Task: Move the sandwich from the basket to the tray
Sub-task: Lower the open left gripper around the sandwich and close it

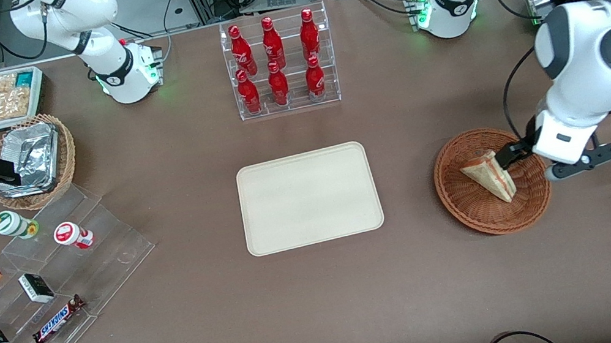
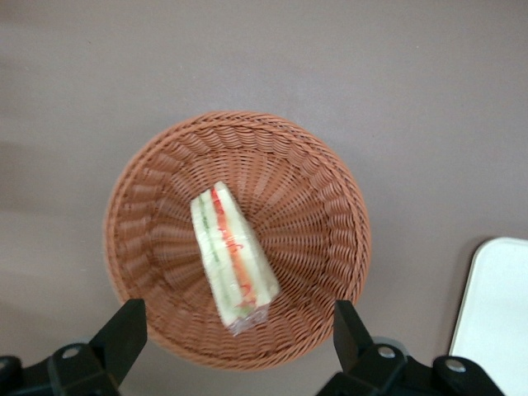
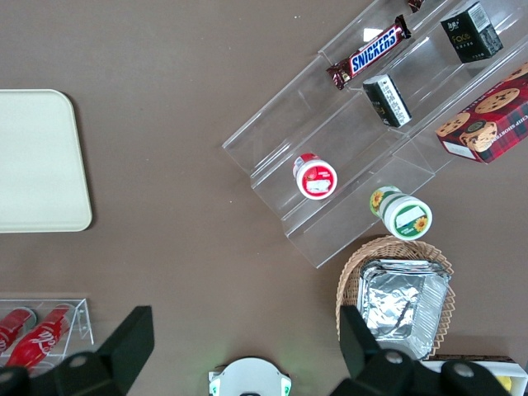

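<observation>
The flat cream-beige rectangular tray (image 1: 309,197) is lying nearer to the front camera than the clear acrylic rack of red bottles (image 1: 279,63). The round reddish-brown woven wicker basket (image 1: 471,199) is sitting beside the tray toward the working arm's end of the table, holding the triangular white-bread sandwich (image 1: 489,176). The left arm's black two-finger gripper (image 1: 509,154) is hanging over the basket, high above the sandwich.

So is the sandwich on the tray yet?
No, the sandwich lies in the basket, below the open gripper; the tray is bare.
</observation>
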`<state>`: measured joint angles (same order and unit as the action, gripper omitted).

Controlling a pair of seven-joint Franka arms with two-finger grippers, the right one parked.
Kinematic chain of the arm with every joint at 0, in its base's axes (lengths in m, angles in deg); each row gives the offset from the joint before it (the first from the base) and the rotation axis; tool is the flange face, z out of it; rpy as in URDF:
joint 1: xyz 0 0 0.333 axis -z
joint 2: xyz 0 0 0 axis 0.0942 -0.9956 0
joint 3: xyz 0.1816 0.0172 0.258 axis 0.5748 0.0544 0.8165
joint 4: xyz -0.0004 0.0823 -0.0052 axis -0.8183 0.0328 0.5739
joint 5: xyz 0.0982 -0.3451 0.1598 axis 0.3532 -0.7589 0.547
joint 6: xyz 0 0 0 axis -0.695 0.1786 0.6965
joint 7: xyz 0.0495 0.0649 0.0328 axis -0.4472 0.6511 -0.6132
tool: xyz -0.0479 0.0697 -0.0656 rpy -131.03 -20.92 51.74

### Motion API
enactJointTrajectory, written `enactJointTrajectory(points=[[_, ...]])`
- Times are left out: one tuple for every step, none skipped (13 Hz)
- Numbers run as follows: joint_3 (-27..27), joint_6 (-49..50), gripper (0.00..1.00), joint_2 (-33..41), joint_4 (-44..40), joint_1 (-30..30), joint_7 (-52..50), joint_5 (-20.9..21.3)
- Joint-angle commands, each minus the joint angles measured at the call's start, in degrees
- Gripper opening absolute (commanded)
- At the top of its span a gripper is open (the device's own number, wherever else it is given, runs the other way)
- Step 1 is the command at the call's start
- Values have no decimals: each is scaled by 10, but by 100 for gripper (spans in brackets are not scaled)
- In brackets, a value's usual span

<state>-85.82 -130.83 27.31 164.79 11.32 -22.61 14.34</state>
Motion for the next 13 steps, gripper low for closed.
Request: enactJointTrajectory(points=[[2, -50, 100, 25, 70, 2, -29, 11], [2, -59, 100, 25, 88, 1, -30, 11], [3, -70, 100, 24, 102, 0, -31, 11], [4, -93, 100, 24, 123, -3, -31, 11], [5, -120, 100, 24, 141, -4, -33, 11], [5, -136, 100, 19, 150, -4, -46, 11], [5, -146, 100, 15, 153, -4, -57, 11], [5, -151, 100, 8, 154, -4, -66, 11], [5, -152, 100, 5, 154, -4, -68, 11], [5, -156, 100, 2, 158, -4, -70, 11], [5, -168, 100, 1, 166, -4, -71, 11], [5, -185, 100, -4, 173, -4, -72, 11], [5, -196, 100, -12, 175, -4, -73, 11]])
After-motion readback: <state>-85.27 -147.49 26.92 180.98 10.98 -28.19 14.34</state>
